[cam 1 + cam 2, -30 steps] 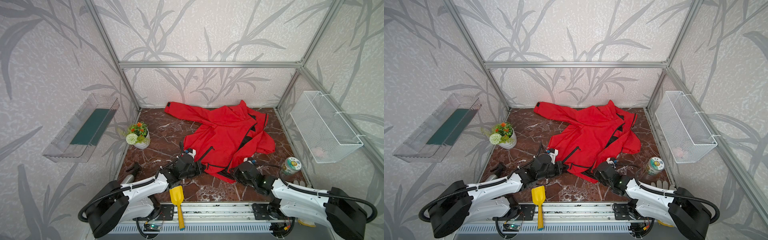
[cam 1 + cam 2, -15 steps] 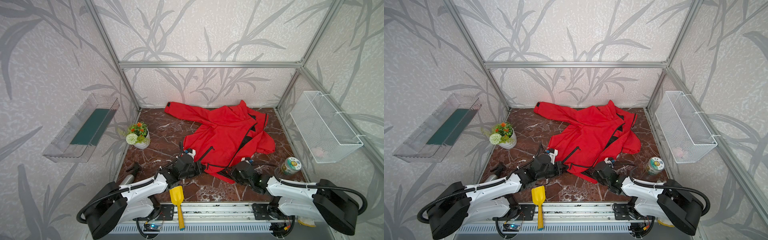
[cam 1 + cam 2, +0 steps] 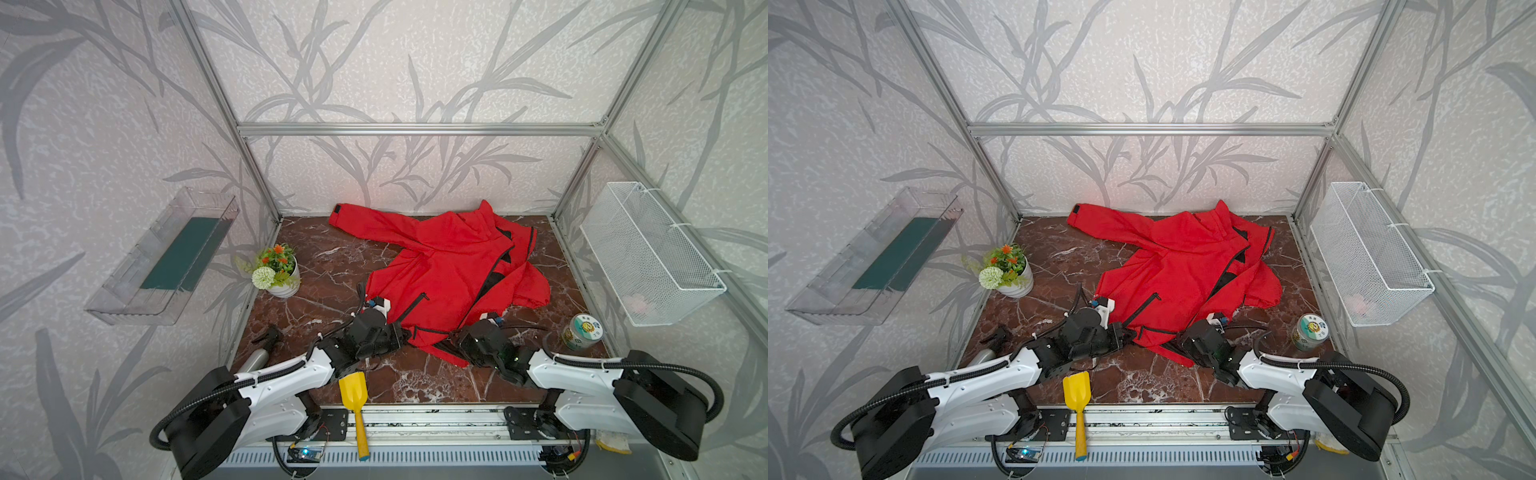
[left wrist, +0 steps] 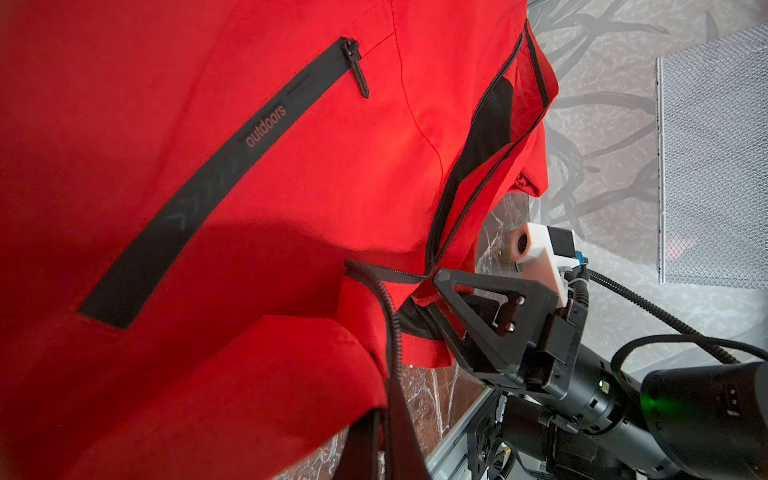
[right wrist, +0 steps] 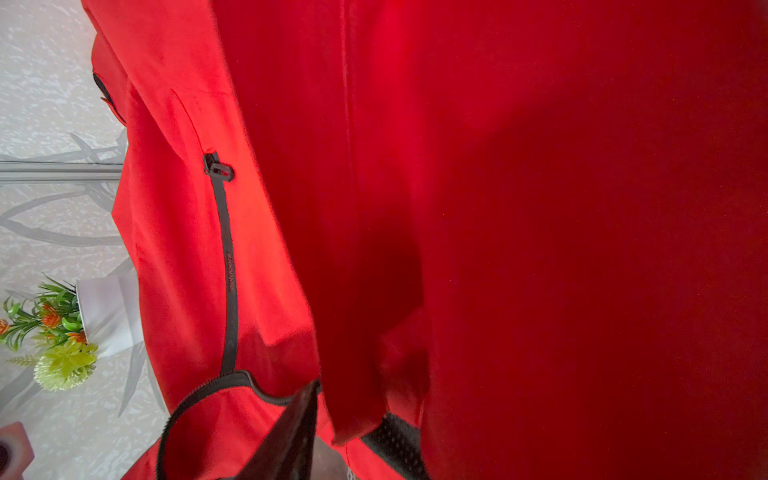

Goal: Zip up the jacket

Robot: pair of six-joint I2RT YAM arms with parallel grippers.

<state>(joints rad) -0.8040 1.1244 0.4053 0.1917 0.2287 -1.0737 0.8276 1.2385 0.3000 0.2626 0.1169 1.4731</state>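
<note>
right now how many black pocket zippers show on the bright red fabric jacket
1: the black pocket zipper runs diagonally on the bright red fabric jacket, near the left gripper. Another may be hidden under folds.

A bright red jacket (image 3: pixel 436 270) lies rumpled, front up, on the right half of the marble worktop, hem nearest and collar far. One sleeve (image 3: pixel 374 226) stretches toward the far left. Its black front zipper (image 3: pixel 490 278) is parted, with black mesh lining showing in the gap. A black pocket zipper (image 4: pixel 216 178) is closed.

Top views overlook the whole scene; wrist cameras hug the jacket (image 4: pixel 249 187).
</note>
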